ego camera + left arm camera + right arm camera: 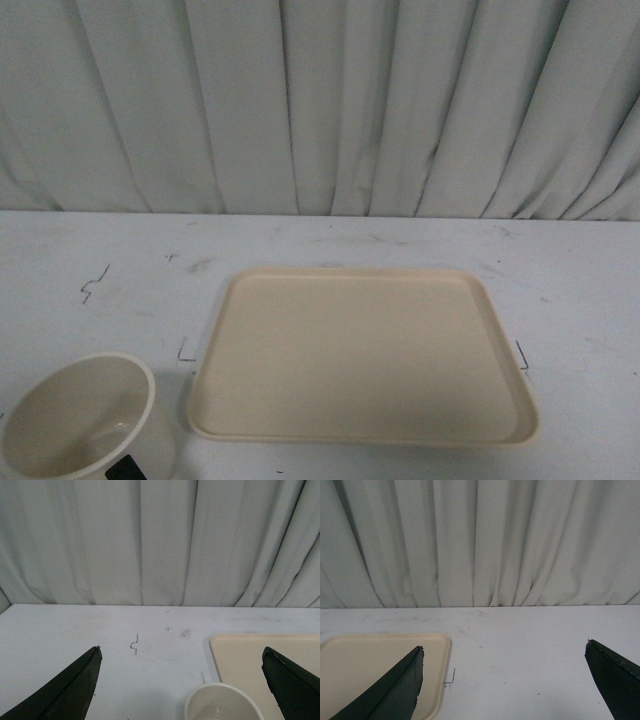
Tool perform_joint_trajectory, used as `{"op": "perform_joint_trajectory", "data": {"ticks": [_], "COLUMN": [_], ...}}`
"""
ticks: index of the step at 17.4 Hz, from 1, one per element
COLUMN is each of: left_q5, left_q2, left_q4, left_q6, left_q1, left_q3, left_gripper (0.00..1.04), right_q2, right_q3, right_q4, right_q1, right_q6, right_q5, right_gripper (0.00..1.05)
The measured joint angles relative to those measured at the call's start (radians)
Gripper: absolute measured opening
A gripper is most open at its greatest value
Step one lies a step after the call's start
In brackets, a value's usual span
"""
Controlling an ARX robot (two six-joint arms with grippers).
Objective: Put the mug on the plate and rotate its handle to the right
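Note:
The cream mug (80, 415) stands upright on the table at the front left, just left of the plate. A bit of my left gripper's black finger (125, 468) shows at the frame's bottom edge, on the near side. The beige plate (360, 352) lies flat in the middle, empty. In the left wrist view the mug's rim (222, 705) sits low between the wide-open fingers of my left gripper (181, 652), with the plate's corner (260, 655) beside it. My right gripper (504, 647) is open over bare table, the plate's corner (380, 665) behind one finger. Neither arm shows in the front view apart from that left fingertip.
A white table (90, 260) with small black marks (95, 283) runs back to a pale pleated curtain (320, 100). More black corner marks sit beside the plate (522, 355).

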Motion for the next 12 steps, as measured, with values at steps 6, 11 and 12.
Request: {"op": "perform_joint_trajectory", "data": {"ticks": [6, 11, 12], "left_q5": [0.0, 0.0, 0.0], "left_q2": [0.0, 0.0, 0.0], "left_q4": [0.0, 0.0, 0.0], "left_q6": [0.0, 0.0, 0.0], "left_q1": [0.0, 0.0, 0.0], "left_q3": [0.0, 0.0, 0.0], "left_gripper": [0.98, 0.98, 0.98], "right_q2": [0.0, 0.0, 0.0], "right_q3": [0.0, 0.0, 0.0], "right_q4": [0.0, 0.0, 0.0], "right_q1": [0.0, 0.0, 0.0], "right_q6": [0.0, 0.0, 0.0], "right_q5": [0.0, 0.0, 0.0], "right_gripper": [0.98, 0.98, 0.98]}}
